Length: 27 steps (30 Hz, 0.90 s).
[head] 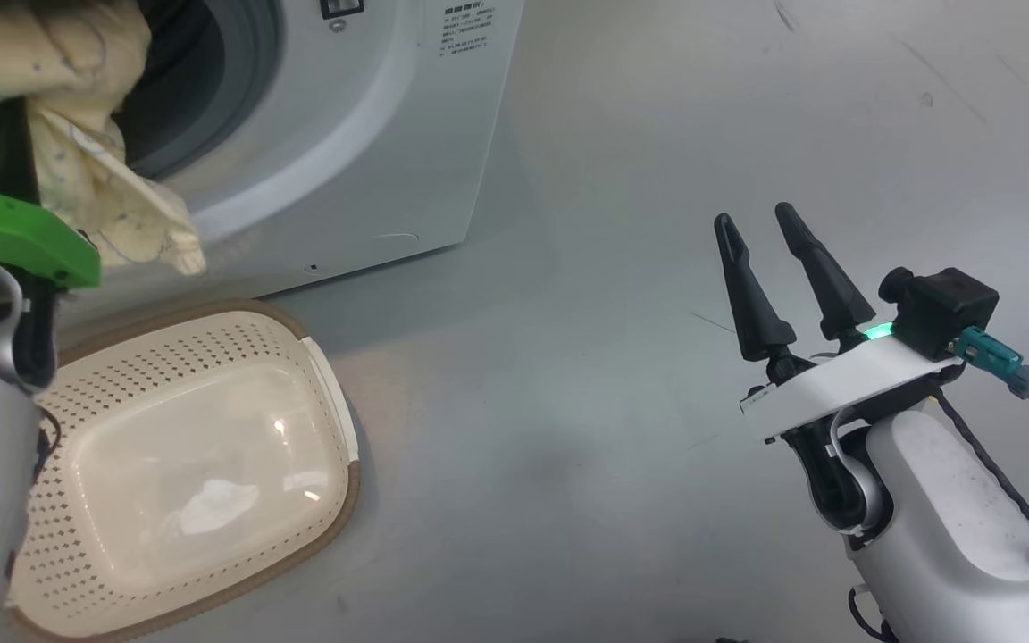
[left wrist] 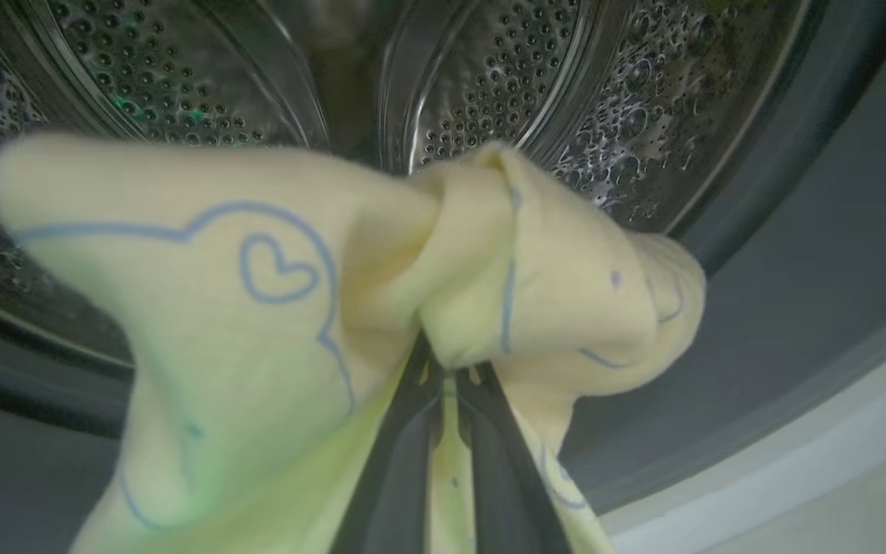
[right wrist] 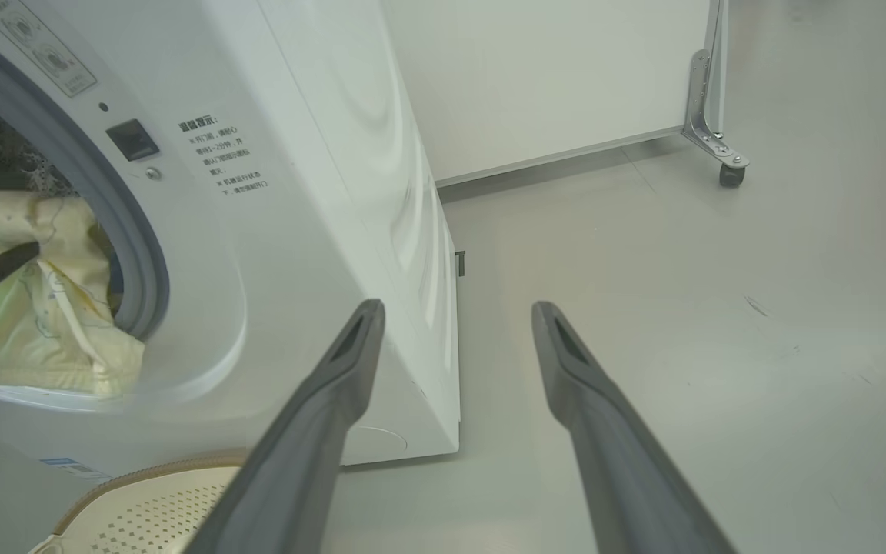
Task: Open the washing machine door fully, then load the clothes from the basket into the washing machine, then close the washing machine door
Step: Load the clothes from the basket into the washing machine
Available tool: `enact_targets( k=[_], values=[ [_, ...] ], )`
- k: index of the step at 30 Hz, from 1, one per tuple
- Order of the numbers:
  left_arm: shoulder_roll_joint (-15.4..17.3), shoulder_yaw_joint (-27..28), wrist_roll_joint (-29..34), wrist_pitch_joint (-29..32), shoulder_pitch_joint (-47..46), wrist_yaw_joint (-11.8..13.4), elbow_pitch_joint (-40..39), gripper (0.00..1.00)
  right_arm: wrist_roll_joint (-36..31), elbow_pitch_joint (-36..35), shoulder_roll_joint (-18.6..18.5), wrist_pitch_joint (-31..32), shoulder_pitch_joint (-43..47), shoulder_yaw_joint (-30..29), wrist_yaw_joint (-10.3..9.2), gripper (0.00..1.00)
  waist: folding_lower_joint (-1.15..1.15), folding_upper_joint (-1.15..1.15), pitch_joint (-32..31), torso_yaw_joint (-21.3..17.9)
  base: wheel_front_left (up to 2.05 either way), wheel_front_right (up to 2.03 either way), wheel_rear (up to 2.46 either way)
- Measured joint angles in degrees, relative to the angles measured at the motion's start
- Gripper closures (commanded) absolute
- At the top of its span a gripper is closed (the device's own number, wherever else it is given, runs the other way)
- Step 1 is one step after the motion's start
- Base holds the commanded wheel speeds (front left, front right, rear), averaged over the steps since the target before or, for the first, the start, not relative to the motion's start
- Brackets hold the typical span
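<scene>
While the left fingers are pinched narrow on a bunch of the clothes, the pale yellow cloth folds over their tips and hangs down on both sides of them.

- Just beyond the tips: steel drum, perforated. No other garment in the part I can see.
- Below and beside the tips: grey gasket, then the white front of the washing machine. The cloth's loose tail drapes down to the lower lip of the mouth.
- Right fingers: spread wide, nothing between them, well apart from the mouth, over bare floor.
- Basket: on the floor below the left arm, just in front of the machine. Shiny bottom showing, no cloth in it.

Step in hand, as I read it: loading, with the garment at the mouth but not yet dropped. Next move calls for carrying the bunch deeper so the tail clears the gasket, then spreading the left fingers and backing out. With the basket bare, closing the door likely follows.
</scene>
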Motion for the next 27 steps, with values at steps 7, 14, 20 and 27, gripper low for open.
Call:
enact_targets(
  k=[7, 14, 20, 27],
  values=[
    [3.04, 0.87, -0.3, 4.0, -6.3, 0.0, 0.58, 1.0, 0.38, -0.49, 0.22, 0.0, -0.01, 0.78, 0.0, 0.0, 0.0, 0.0, 1.75, -1.57, 0.0, 0.0, 0.0],
    [5.8, 1.3, 0.09, 7.02, -13.63, 0.0, 2.76, 1.0, 0.45, -1.15, 1.26, 0.0, -0.36, 1.66, 0.0, 0.0, 0.0, 0.0, 4.47, -3.95, 0.0, 0.0, 0.0],
    [6.36, 2.92, 0.49, 4.15, -18.7, 0.01, 2.04, 1.0, 0.47, -1.44, 1.98, 0.0, -1.02, 1.83, 0.0, 0.0, 0.0, 0.0, 6.65, -5.91, 0.0, 0.0, 0.0],
    [6.49, 4.56, 1.41, -0.18, -23.19, 0.67, 2.9, 0.8, 0.54, -1.49, 2.57, 0.0, -1.3, 0.84, 0.0, 0.0, 0.0, 0.0, 9.33, -8.24, 0.0, 0.0, 0.0]
  ],
)
